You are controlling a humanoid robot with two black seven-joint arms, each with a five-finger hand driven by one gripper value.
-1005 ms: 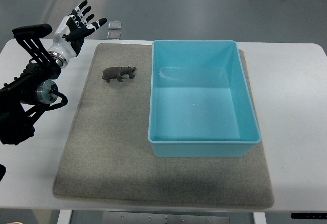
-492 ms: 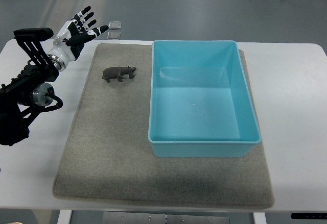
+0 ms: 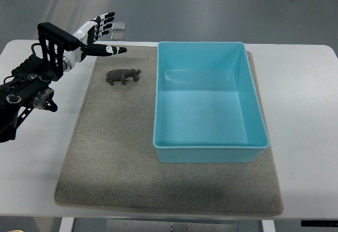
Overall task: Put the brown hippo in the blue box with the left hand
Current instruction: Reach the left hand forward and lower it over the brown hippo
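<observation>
Left hand (image 3: 99, 33) poised beyond the brown hippo (image 3: 123, 75) — reach not yet closed.

The left hand hangs with fingers spread and holding nothing, thumb stretched toward 3 o'clock, the rest fanned toward 1 o'clock; its black forearm comes in from 9 o'clock. The hippo stands on the grey mat (image 3: 105, 152), near the hand at its 5 o'clock and apart from it, with the empty blue box (image 3: 210, 152) just beside it at 3 o'clock. To do this step well, the hand would likely need to drop over the hippo's body, palm down — fingers straddling the torso, not the legs — before closing. The right arm is out of view.
</observation>
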